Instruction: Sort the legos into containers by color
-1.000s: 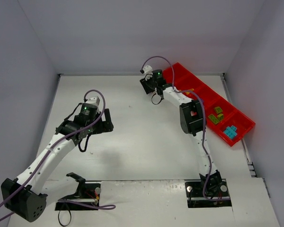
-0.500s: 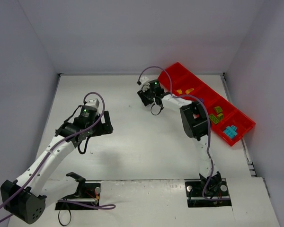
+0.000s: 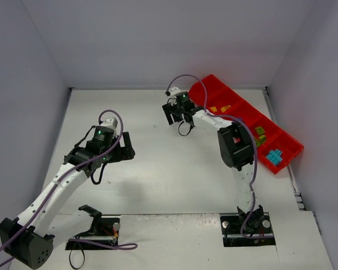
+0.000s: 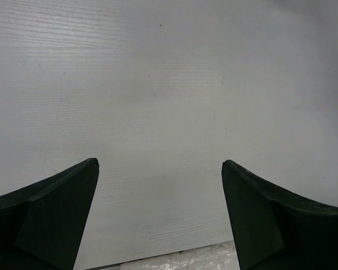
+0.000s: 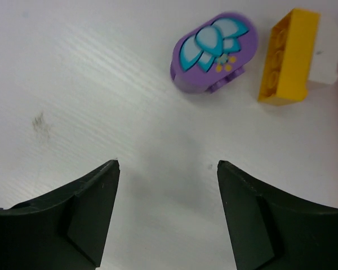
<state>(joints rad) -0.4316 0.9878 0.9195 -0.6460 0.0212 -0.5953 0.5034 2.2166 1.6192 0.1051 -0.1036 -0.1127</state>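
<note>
**A:** From above, what is sorted so far?

**B:** The red tray (image 3: 252, 109) holds orange legos (image 3: 225, 107), green legos (image 3: 261, 131) and cyan legos (image 3: 274, 156), each colour in its own compartment. The right gripper (image 3: 177, 114) hangs over the table (image 3: 158, 169) just beside the tray's far end. The left gripper (image 3: 125, 149) sits well apart, likely keeping clear.

**A:** And the left wrist view?

**B:** Its jaws stand wide with nothing between them, only tabletop below.

**A:** The right wrist?

**B:** Its jaws are parted and empty too. Ahead of them a purple brick (image 5: 214, 53) and a yellow brick (image 5: 287, 56) lie near each other on the table, unsorted. That is probably why it hovers there, lining up a pick.
</note>
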